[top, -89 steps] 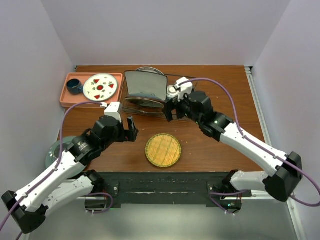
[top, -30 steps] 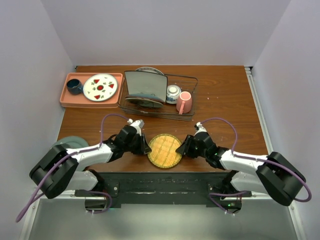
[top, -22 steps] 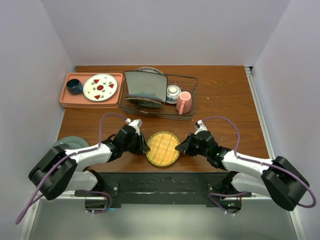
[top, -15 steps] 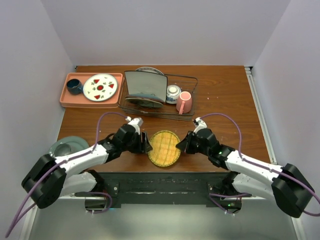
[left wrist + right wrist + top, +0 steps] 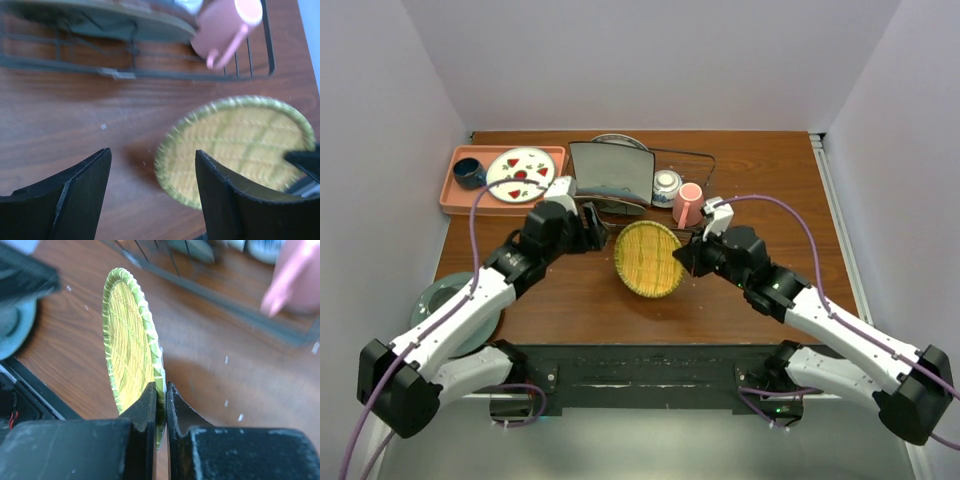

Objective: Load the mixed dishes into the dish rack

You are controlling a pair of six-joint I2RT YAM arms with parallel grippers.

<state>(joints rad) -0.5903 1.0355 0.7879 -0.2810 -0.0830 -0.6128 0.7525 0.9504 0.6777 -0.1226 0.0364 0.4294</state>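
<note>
The right gripper is pinching the rim of the woven round plate between fingers that are nearly closed. It is carrying the plate tilted, its face mostly up, above the worktop, just in front of the dish rack. The left gripper is hovering just beside the plate's left edge with its fingers standing wide and gripping nothing. The main hazard is the grip itself. Only a narrow bite of a stiff woven rim is being held, so the plate is likely to be pivoting about that single contact, and any quick swing is risking a slip and a drop onto the worktop. A second hazard is clearance. The pink mug is sitting at the rack's near right corner, close to the plate's upper edge, so a lift that is too low is risking a strike on the mug or on the front wire. The white square plate is filling the left of the rack, so the free slot appears tight. The left arm is also crowding the approach path, and a collision between the two arms is possible.
</note>
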